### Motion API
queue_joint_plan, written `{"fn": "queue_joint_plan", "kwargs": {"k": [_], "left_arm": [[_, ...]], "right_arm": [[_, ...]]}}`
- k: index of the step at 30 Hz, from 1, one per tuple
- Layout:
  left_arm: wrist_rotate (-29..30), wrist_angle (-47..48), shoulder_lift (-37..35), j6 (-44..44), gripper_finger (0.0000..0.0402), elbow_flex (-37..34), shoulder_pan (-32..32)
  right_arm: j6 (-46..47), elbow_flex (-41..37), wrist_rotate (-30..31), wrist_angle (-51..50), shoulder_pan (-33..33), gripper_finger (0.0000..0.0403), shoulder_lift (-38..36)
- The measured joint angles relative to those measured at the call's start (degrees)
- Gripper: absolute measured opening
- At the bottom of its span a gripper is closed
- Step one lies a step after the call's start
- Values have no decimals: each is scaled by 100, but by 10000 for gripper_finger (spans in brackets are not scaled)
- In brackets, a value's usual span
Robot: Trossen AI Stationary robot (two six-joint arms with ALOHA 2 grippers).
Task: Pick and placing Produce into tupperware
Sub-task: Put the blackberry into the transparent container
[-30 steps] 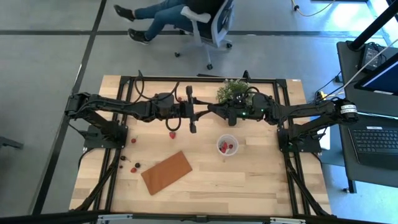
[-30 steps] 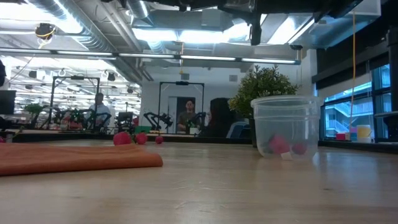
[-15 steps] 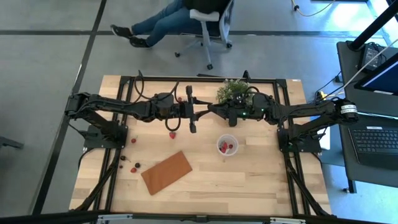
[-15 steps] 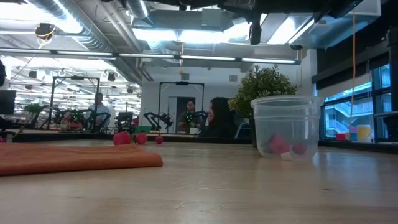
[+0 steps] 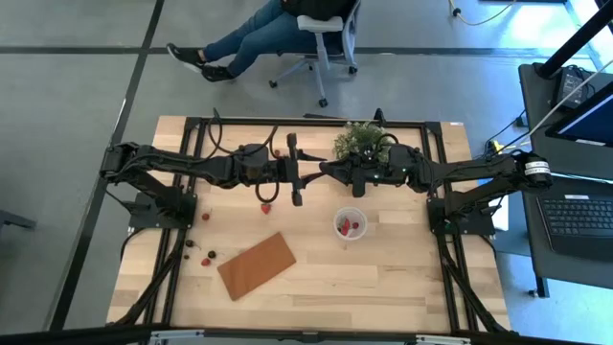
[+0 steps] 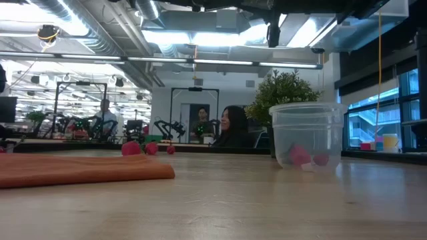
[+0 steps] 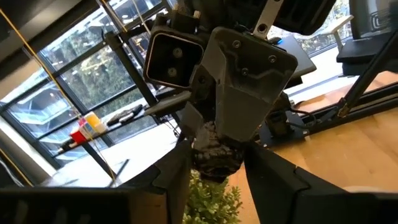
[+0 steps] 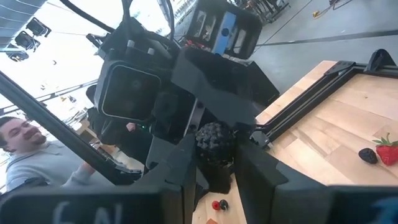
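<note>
A dark bumpy berry point(image 7: 216, 155) hangs in mid-air between both grippers, high over the table's middle. My left gripper point(image 5: 303, 172) and right gripper point(image 5: 322, 171) meet tip to tip there, the right one shut on the berry point(image 8: 214, 142), the left one opening. The tupperware point(image 5: 350, 224), a small clear cup, stands upright on the table below and to the right, with two red pieces inside point(image 6: 299, 155). Loose produce lies on the table: a strawberry point(image 5: 265, 207) and several pieces near the left side point(image 5: 208, 257). My left gripper is letting go of the dark berry point(image 7: 214, 163), coming level from the table's left. The berry is lifted clear of the table. My right gripper pinches the same berry point(image 8: 215, 149) between its fingers point(image 8: 181, 165), coming level from the table's right, rolled a quarter turn against the left gripper.
A green potted plant point(image 5: 356, 141) stands at the far edge behind the right gripper. A flat brown board point(image 5: 257, 265) lies toward the near left. A strawberry and a dark berry point(image 8: 377, 154) lie on the wood. A person sits in a chair beyond the far edge.
</note>
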State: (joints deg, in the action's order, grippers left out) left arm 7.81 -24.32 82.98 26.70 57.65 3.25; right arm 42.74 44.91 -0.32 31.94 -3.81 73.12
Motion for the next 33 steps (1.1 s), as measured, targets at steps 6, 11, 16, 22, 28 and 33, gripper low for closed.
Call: {"fn": "queue_joint_plan", "kwargs": {"k": [6, 11, 16, 22, 28, 33], "left_arm": [[49, 434, 0, -194, 199, 0, 0], [111, 1184, -1, -747, 232, 0, 0], [477, 2137, -2, -1612, 237, 0, -2], [862, 3198, -2, -2255, 237, 0, 0], [988, 4055, -2, -3252, 237, 0, 24], [976, 4817, -4, -3948, 237, 0, 57]], "right_arm": [[-122, 2, 0, -110, -22, 90, 0], [-339, 2, -180, -619, -24, 90, 0], [-446, 2, -787, -1317, -24, 90, 0], [-987, 2, -1222, -2744, 75, 90, 0], [-1787, 2, -1309, -3975, 438, 90, 0], [-2077, 2, -1296, -4620, 598, 90, 0]]}}
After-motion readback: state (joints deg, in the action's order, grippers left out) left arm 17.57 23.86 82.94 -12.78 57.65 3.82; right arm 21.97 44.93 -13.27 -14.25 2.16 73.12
